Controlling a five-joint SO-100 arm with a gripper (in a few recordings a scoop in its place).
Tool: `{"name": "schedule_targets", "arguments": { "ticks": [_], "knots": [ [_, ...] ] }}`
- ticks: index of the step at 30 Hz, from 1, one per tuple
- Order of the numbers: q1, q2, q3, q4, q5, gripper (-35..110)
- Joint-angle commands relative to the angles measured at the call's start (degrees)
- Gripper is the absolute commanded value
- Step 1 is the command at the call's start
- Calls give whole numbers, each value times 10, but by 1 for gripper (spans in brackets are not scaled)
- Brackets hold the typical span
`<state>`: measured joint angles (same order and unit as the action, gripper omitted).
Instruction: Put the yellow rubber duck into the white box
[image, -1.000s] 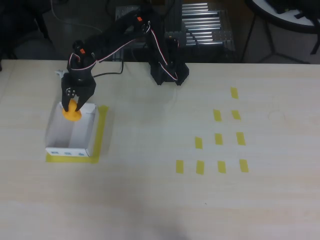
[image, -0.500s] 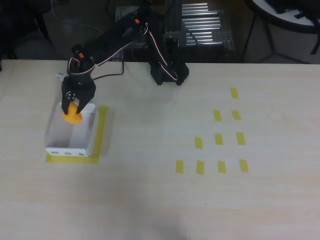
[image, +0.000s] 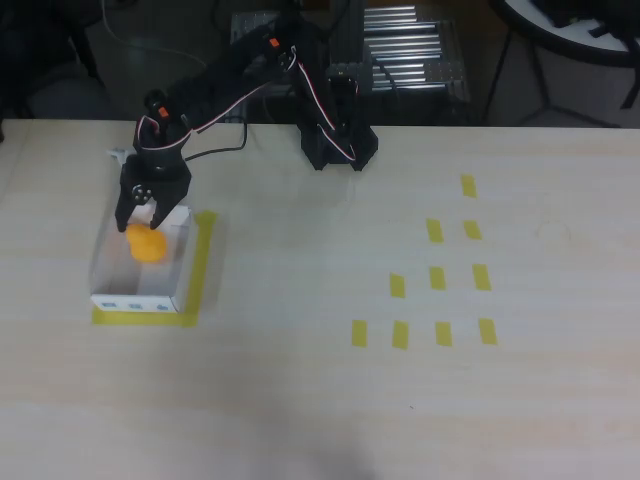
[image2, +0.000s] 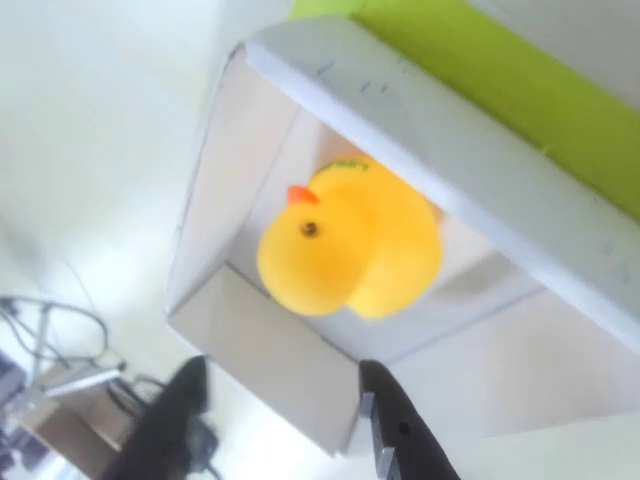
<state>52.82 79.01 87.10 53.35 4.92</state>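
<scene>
At the table's left in the overhead view, the white box sits framed by yellow tape that seems to mark its spot. The yellow rubber duck lies inside it near the far wall, free of any grip. Just above, the gripper hangs with fingers spread, apparently to let the toy drop. Tape strips dot the right.

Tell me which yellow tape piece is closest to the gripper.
The yellow tape border framing the white box, directly beside the gripper. The short separate strips all lie far off on the overhead view's right.
</scene>
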Motion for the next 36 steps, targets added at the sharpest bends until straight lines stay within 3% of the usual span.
{"name": "schedule_targets", "arguments": {
  "ticks": [1, 10, 22, 28, 36],
  "knots": [
    [-28, 124, -11, -5, -3, 6],
    [-150, 353, 56, 42, -14, 0],
    [-366, 843, 540, 24, 42, 0],
    [-435, 1042, 696, 86, 45, 0],
    [-501, 1086, 760, 124, 55, 0]
  ]
}}
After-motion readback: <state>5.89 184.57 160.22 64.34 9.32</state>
